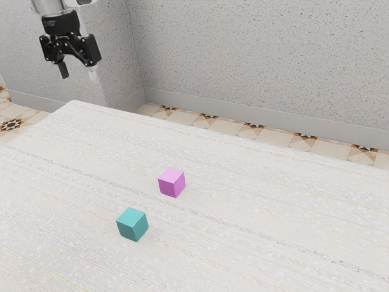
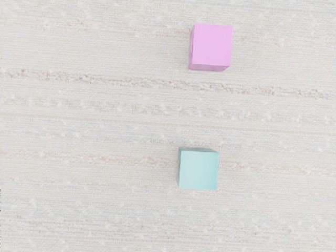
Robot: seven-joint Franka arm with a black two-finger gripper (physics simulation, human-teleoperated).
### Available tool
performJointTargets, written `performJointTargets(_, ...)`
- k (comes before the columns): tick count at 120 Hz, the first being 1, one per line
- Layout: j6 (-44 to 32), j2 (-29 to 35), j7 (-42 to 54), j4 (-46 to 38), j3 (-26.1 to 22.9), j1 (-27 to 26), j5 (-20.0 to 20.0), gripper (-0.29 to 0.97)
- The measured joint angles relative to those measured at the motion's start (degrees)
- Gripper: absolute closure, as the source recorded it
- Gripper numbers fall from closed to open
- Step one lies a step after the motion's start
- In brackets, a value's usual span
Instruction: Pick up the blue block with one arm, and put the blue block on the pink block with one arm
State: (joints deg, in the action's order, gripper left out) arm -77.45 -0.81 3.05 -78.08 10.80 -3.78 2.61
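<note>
A teal-blue block rests on the pale wooden table, nearer the front edge. Just behind it, toward the exterior view's right, sits a pink block, a small gap apart. My gripper hangs high over the table's far left corner, well away from both blocks, open with nothing between its fingers. From the wrist camera I look straight down on the blue block and the pink block, lying separately on the table.
The tabletop stretches wide around the two blocks. Behind it runs a speckled grey wall with a tiled floor strip at its base.
</note>
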Motion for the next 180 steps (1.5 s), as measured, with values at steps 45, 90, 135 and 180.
performJointTargets(45, -16.4, 0.0, 0.3, -20.7, -0.1, 3.3, 1.6, 0.03)
performJointTargets(90, -34.7, -3.1, 0.4, -34.5, -0.7, 1.1, 2.7, 0.03)
performJointTargets(135, -47.6, -5.4, 0.6, -45.5, -3.2, -1.6, 4.4, 0.04)
performJointTargets(180, -53.2, -4.5, 1.0, -51.7, -6.3, -1.3, 4.5, 0.06)
